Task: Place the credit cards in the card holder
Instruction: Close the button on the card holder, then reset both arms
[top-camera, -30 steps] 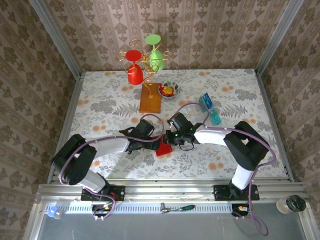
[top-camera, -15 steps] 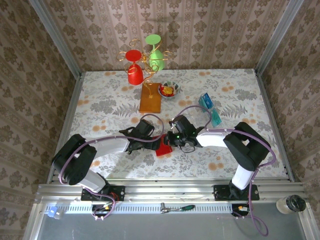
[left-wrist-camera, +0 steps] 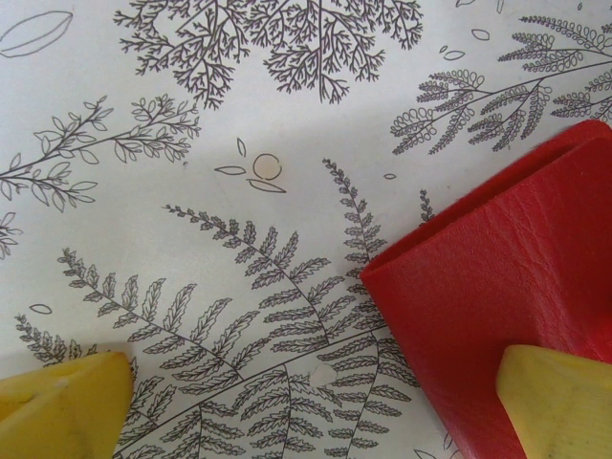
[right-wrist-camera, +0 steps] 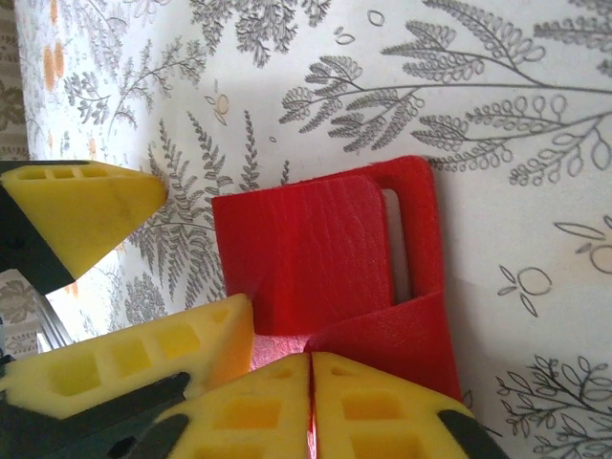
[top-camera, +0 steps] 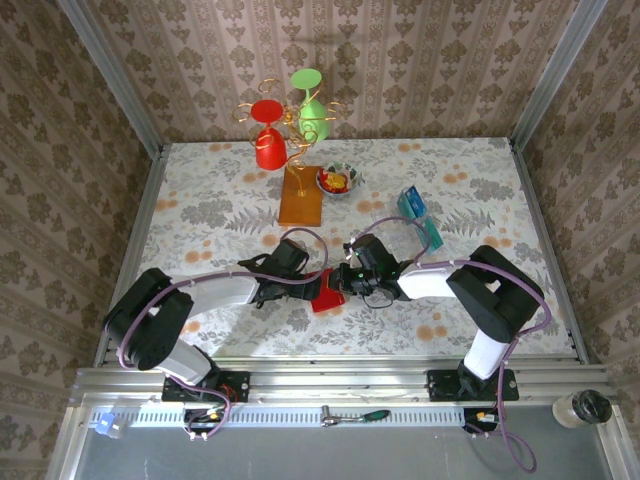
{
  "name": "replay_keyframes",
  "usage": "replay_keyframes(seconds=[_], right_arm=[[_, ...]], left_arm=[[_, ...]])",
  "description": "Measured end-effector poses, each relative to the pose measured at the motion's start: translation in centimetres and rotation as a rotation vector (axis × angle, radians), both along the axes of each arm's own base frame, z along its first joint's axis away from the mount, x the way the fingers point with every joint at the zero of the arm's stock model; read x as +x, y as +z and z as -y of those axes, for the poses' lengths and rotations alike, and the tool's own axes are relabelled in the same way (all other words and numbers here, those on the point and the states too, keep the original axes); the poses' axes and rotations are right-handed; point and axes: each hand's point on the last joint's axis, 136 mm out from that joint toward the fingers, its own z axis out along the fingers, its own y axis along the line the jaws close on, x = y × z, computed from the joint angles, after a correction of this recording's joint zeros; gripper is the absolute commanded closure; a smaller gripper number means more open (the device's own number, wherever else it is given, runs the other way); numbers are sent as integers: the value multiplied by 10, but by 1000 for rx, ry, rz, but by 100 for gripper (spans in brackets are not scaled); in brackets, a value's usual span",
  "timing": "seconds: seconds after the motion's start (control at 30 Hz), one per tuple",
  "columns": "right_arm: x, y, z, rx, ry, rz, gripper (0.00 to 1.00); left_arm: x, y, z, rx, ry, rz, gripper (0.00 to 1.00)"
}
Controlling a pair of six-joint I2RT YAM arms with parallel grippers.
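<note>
On the overhead camera both claws meet nose to nose at mid-table. The red card holder (top-camera: 326, 296) lies on the fern-printed tablecloth (top-camera: 220, 210) between them.

My right claw (right-wrist-camera: 309, 373) has its jaws drawn almost together. Only a thin red sliver shows in the seam between its two yellow fingers (right-wrist-camera: 382, 421), and it is just over the holder's near edge. Just ahead of those fingertips, in the right wrist view, the holder lies spread open, with a raised leather panel and a narrow slot (right-wrist-camera: 391, 239) cut beside it.

My left claw (left-wrist-camera: 306, 421) stands wide. In its own wrist camera one yellow fingertip (left-wrist-camera: 62, 406) sits over bare cloth. The other fingertip (left-wrist-camera: 559, 406) covers a corner of the red leather, and I cannot tell whether it presses down or only hovers. The holder's edge runs diagonally away from that fingertip. From the right wrist camera, the left claw's far finger hangs clear of the holder, and its near finger lies against the holder just beside my right fingers.

The credit cards (top-camera: 410, 203) are in the holder, between both claws. There are other things, teal rectangles, beyond the right claw and off to its right.

Farther out beyond the left claw stands an orange stand base (top-camera: 300, 197). A red cup (top-camera: 268, 148) and a green cup (top-camera: 312, 118) hang on its wire tree, and a small bowl (top-camera: 338, 180) sits just beside the base.
</note>
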Motion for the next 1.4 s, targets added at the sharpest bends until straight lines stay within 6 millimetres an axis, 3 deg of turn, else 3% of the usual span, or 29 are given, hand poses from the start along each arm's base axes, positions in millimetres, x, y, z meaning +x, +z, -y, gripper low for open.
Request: replay_keyframes(seconds=[0.2, 0.3, 0.43, 0.6, 0.7, 0.77, 1.03, 1.23, 1.4], right_arm=[[0, 13, 1, -36, 13, -22, 54], [-3, 26, 13, -68, 5, -23, 43], [0, 55, 32, -76, -24, 20, 28], [8, 101, 68, -78, -114, 131, 11], [11, 124, 102, -103, -207, 215, 0], [14, 134, 131, -144, -297, 258, 0], [29, 157, 267, -402, -784, 386, 0], [33, 151, 353, -568, -1082, 354, 0], [36, 125, 396, -733, -1198, 277, 0]], left_arm=[[8, 6, -4, 3, 10, -7, 0], [27, 17, -12, -13, 49, 8, 0], [52, 48, -20, -49, 87, 66, 0], [63, 103, -31, -124, 109, 193, 0], [64, 135, -46, -160, 141, 286, 0], [63, 151, -62, -171, 175, 344, 0], [65, 170, -140, -123, 383, 464, 0], [67, 168, -191, -39, 510, 516, 0], [68, 160, -222, 5, 591, 562, 0]])
